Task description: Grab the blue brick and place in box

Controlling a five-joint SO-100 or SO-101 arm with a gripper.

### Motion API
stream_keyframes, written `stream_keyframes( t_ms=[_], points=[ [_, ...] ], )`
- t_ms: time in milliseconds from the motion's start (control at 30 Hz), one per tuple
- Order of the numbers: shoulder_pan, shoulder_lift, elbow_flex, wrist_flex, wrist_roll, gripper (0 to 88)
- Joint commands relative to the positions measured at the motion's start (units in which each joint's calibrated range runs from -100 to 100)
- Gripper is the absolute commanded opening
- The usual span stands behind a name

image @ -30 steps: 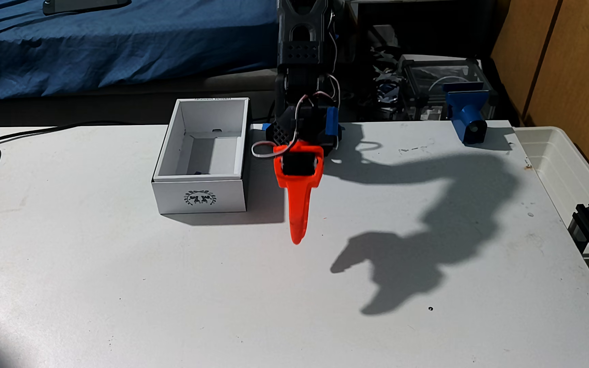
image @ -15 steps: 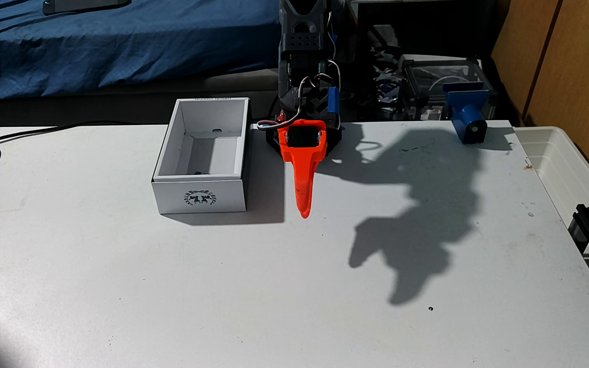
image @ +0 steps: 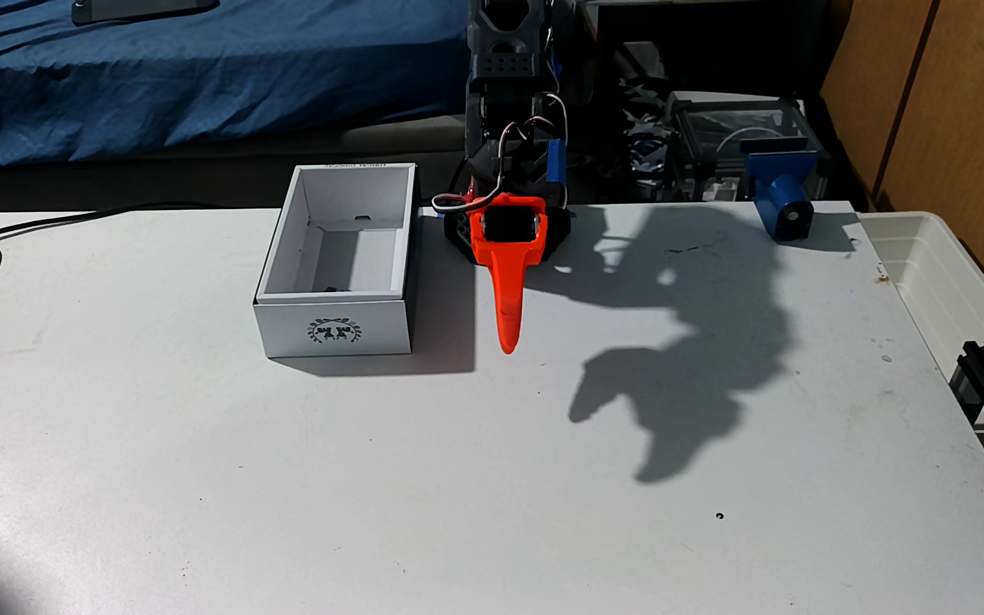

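In the fixed view, your orange pincer (image: 508, 349) hangs above the white worktop (image: 359, 473), just right of the box (image: 336, 331), its tip pointing toward the camera; its shadow falls in two separate prongs, so the jaws stand apart with nothing between them. The box carries a dark round wreath emblem (image: 333, 330) on its near short side, its lettering too small to read, and a sliver of the blue brick (image: 330, 289) peeks over the near wall from inside.
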Motion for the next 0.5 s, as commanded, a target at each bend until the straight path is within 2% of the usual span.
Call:
stream_keyframes(
  t_ms=[0, 467],
  points=[
    [0.1, -2.6, -0.3, 4.5, 0.3, 25.6],
    [0.2, -10.5, 0.2, 21.5, 0.3, 25.6]
  ],
)
